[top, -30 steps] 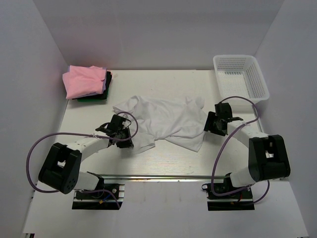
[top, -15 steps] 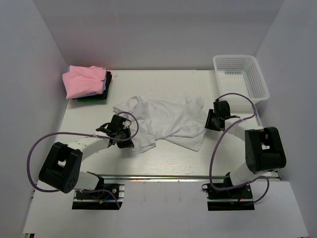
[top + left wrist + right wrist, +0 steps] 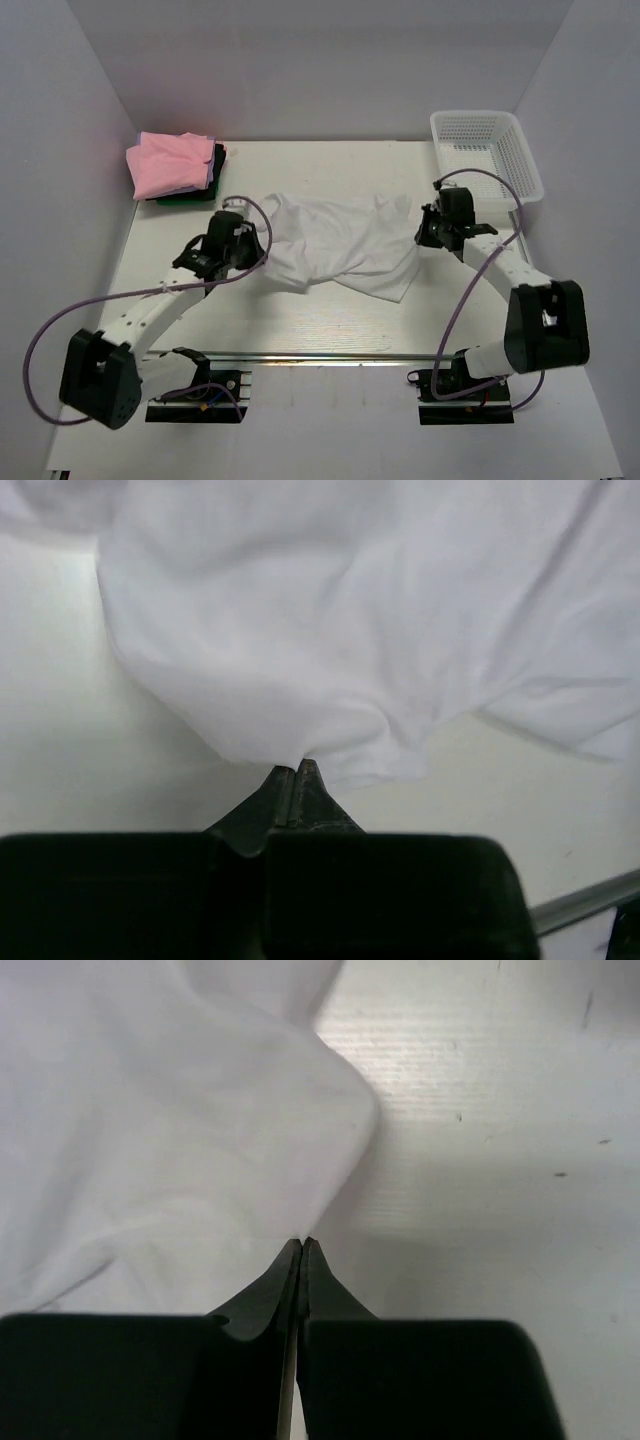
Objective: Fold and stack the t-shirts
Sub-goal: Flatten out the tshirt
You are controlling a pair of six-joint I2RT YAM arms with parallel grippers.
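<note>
A crumpled white t-shirt (image 3: 340, 245) lies spread across the middle of the table. My left gripper (image 3: 243, 238) is shut on its left edge, and in the left wrist view the cloth (image 3: 330, 650) bunches up from the closed tips (image 3: 296, 767). At the shirt's right edge my right gripper (image 3: 428, 230) is shut on the fabric (image 3: 180, 1140), which rises from its pinched tips (image 3: 303, 1243). A folded pink t-shirt (image 3: 170, 163) sits on darker folded ones (image 3: 205, 185) at the back left corner.
A white plastic mesh basket (image 3: 487, 155) stands at the back right corner. White walls close in the table on three sides. A metal rail (image 3: 330, 356) runs along the near edge by the arm bases.
Both grippers closed on the white t-shirt's edges. The left arm moved back and up with the left edge, dragging the near flap away from the front. The right arm shifted back too.
</note>
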